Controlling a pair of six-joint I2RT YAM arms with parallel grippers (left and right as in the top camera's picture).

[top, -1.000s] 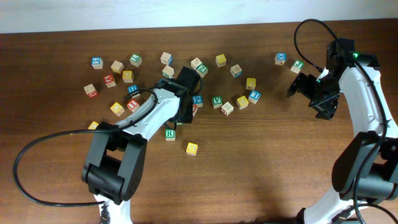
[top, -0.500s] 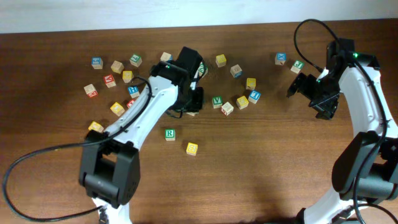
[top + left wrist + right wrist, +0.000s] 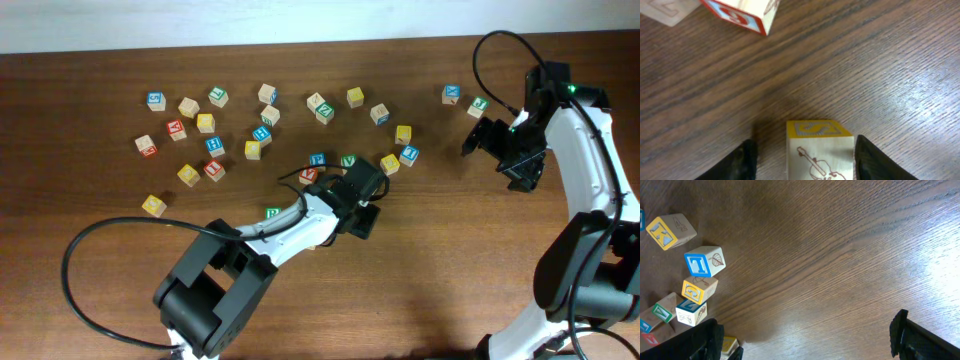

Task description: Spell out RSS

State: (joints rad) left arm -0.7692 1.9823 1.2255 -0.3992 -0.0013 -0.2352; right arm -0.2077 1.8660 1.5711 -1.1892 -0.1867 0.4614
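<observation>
Left wrist: left claw (image 3: 804, 150) wide apart, astride the yellow S cube (image 3: 817, 130), no grip.

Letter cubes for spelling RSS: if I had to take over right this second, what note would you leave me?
Left claw: open, straddling a yellow S cube, just let go of it.
Right claw: open, empty, off to the side.
Green R cube: sits apart from the scattered cubes, beside the left arm.
Second S: cannot pick it out.
Done: this S just set down. Left: probably back the claw away, then find the other.
</observation>
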